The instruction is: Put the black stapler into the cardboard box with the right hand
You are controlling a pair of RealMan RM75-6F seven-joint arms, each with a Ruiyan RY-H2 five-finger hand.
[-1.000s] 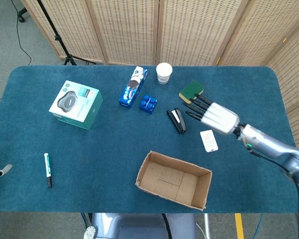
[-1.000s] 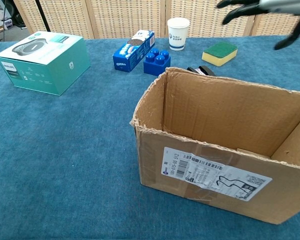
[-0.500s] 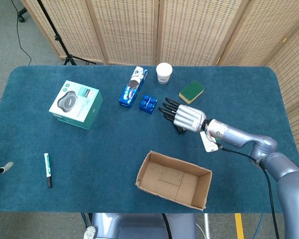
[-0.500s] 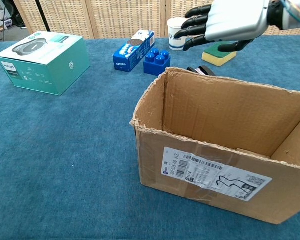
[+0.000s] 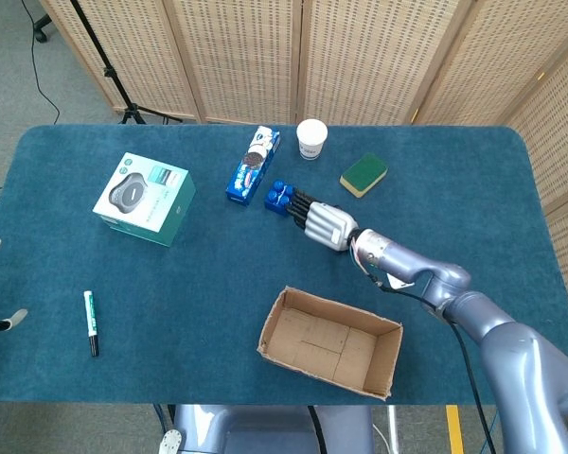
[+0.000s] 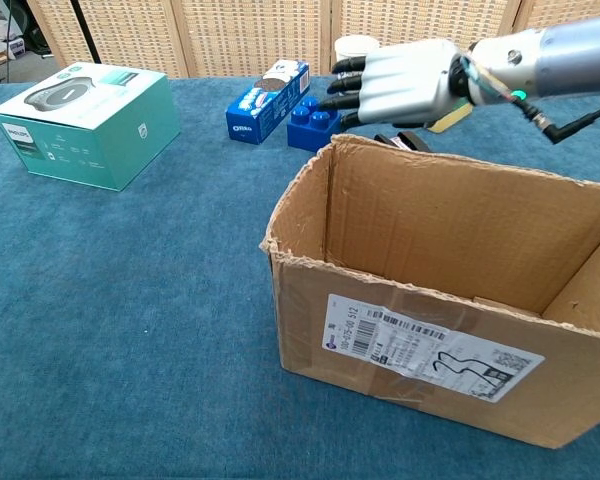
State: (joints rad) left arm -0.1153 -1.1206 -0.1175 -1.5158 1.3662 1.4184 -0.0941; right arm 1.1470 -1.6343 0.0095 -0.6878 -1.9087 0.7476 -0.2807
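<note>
Now right hand (image 6: 405, 85) above black stapler (image 6: 408, 141), fingers (image 6: 346, 82) spread, empty

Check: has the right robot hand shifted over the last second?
Yes. The right robot hand has swept leftward, from beside the green sponge to the blue block.

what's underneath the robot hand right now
The right robot hand covers most of the black stapler; only a sliver shows in the chest view. Whether the fingers touch it is hidden.
</note>
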